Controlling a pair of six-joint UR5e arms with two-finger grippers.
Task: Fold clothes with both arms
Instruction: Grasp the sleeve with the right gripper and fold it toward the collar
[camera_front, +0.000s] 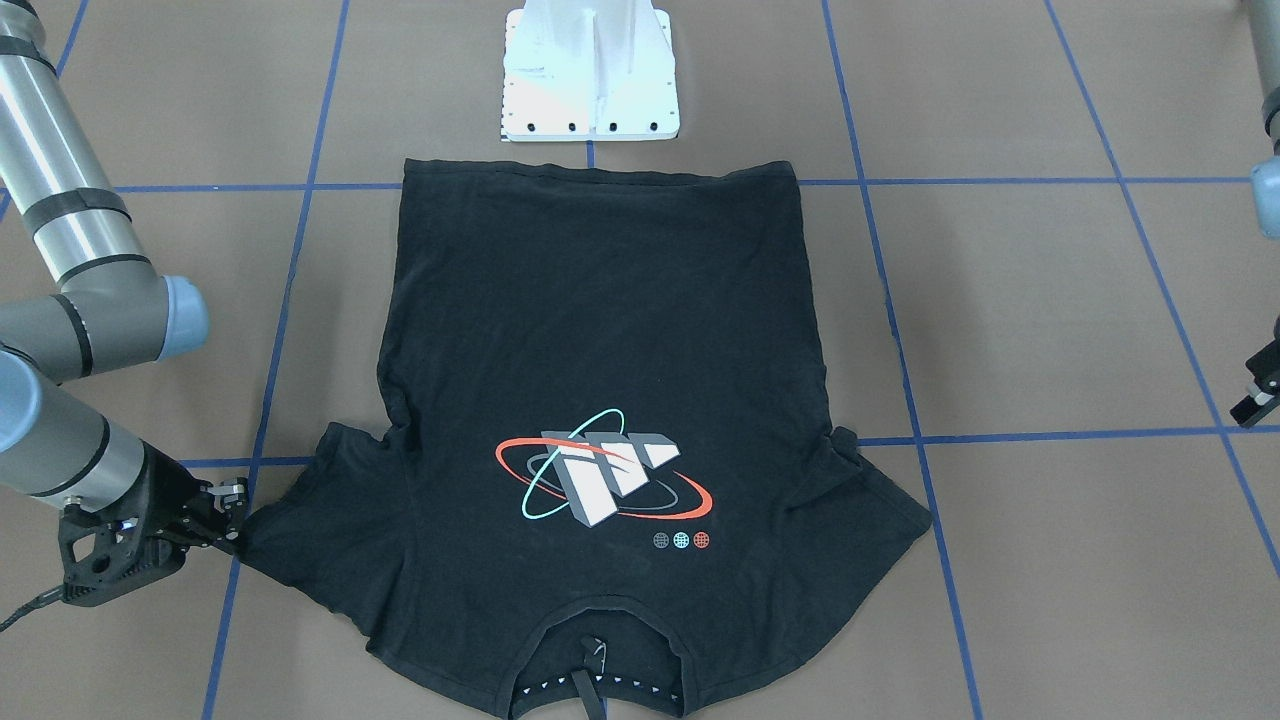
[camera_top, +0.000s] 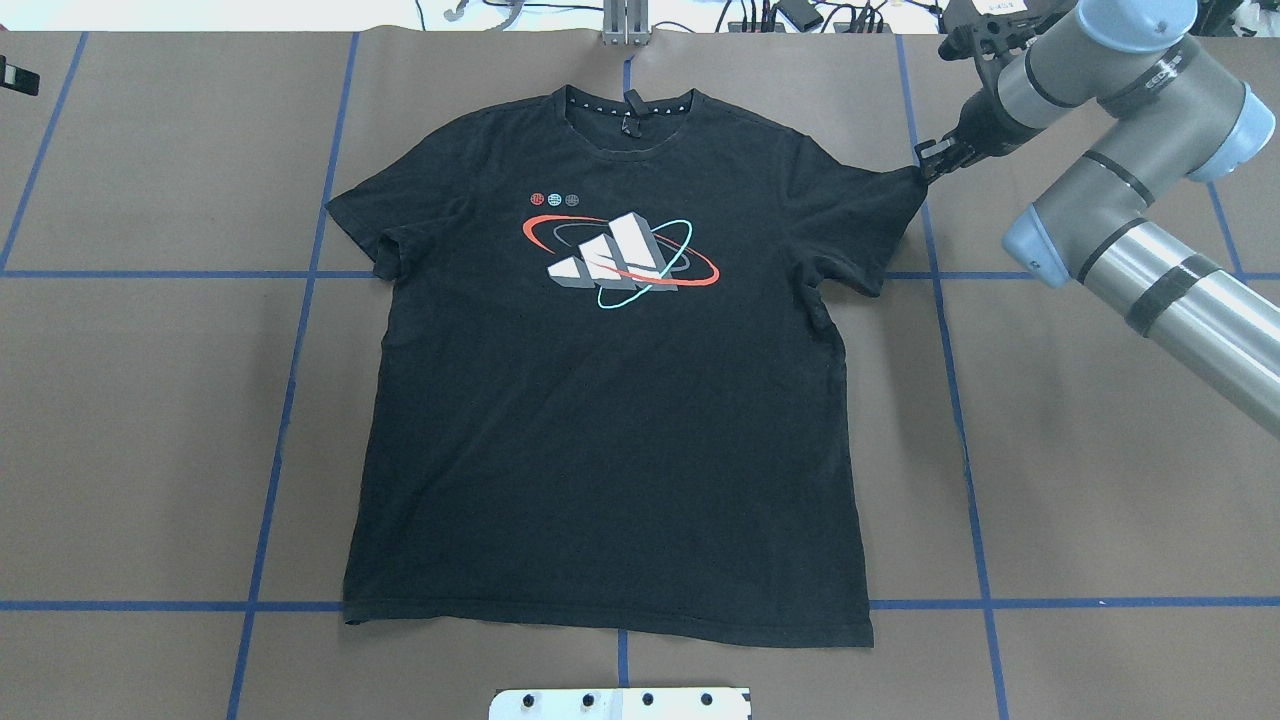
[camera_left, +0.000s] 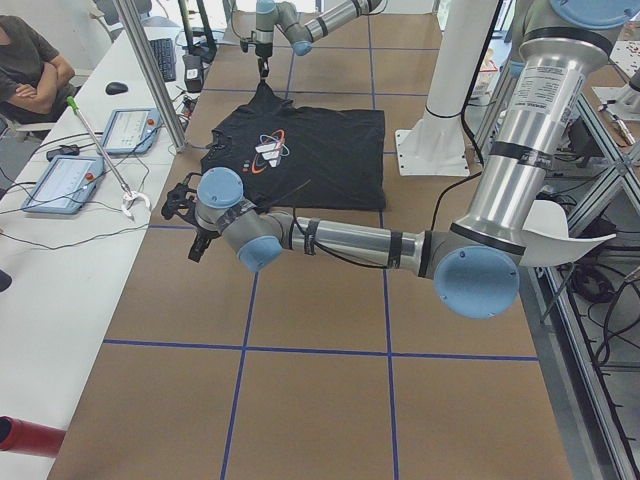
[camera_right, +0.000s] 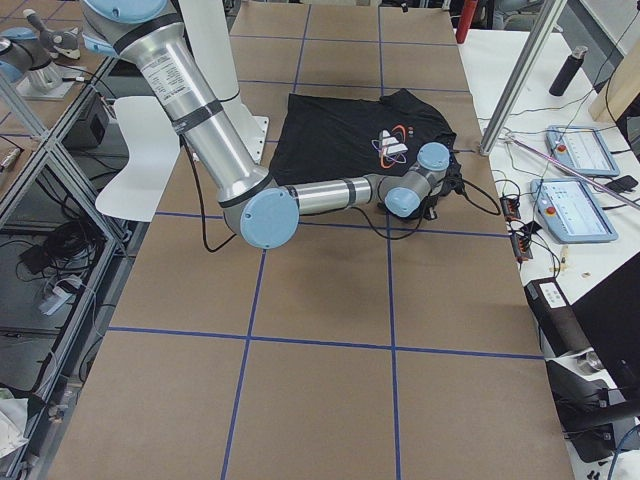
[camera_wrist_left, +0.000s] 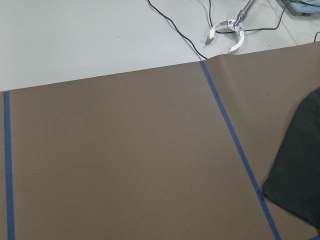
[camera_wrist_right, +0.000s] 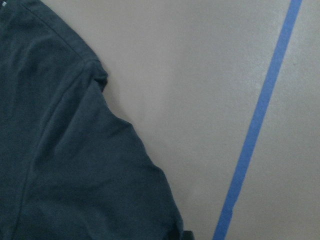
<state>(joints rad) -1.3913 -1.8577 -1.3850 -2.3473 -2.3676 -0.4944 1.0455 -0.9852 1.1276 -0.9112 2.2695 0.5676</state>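
The black T-shirt (camera_top: 610, 420) lies flat and face up on the brown table, collar at the far side, its grey-white, red and teal graphic (camera_top: 620, 255) showing. My right gripper (camera_top: 932, 160) is at the tip of the sleeve on the robot's right, shut on it, and the sleeve is drawn out to a point; it shows again (camera_front: 228, 510) in the front-facing view. The right wrist view shows that sleeve's hem (camera_wrist_right: 75, 150). My left gripper (camera_front: 1258, 390) hangs off the shirt beyond the other sleeve (camera_top: 350, 215), its jaws open. The left wrist view catches a shirt edge (camera_wrist_left: 300, 165).
A white bolted base plate (camera_front: 590, 70) stands just behind the shirt's hem. Blue tape lines (camera_top: 290, 380) grid the table. Beyond the far edge is a white bench with pendants (camera_left: 60, 185), a white grabber tool (camera_wrist_left: 225, 35), an aluminium post (camera_left: 150, 70) and a seated person (camera_left: 25, 60).
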